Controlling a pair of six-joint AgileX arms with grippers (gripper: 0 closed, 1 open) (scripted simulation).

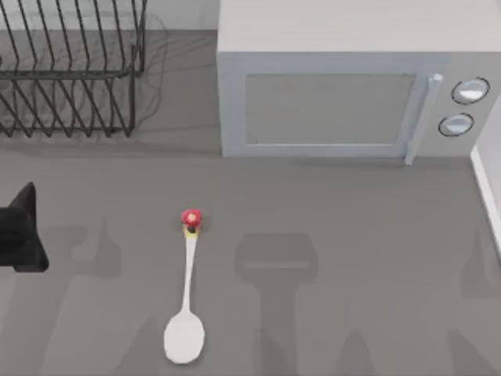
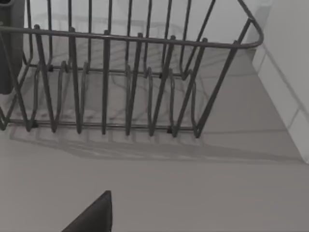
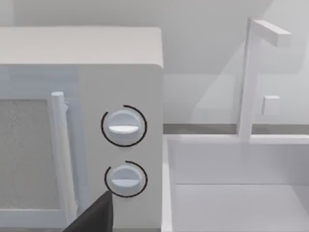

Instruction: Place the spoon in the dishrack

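Nearest the top camera: the spoon [image 1: 186,298], flat on the grey tabletop [image 1: 352,235] at about 6 o'clock. Bowl toward the near edge, handle running up to 12, red-and-yellow knob at its far end. White, slender, smooth oval bowl; the thin handle leaves little to pinch.

Left hand [image 1: 22,231] sits at the 9 o'clock edge, well apart from the spoon. I see a dark wedge of it, can't tell how wide the fingers stand. Left wrist view looks at the dishrack [image 2: 130,82].

Dishrack [image 1: 70,70] at 11 o'clock: black wire, thin slanted rods in a rectangular frame, open top, nothing in it. Grey boxy microwave [image 1: 329,102] at 1 o'clock, two round dials, bar handle.

My read: pre-grasp, nothing picked yet. Next move likely left arm over the handle, mid-shaft, fingers across it, low flat pinch.
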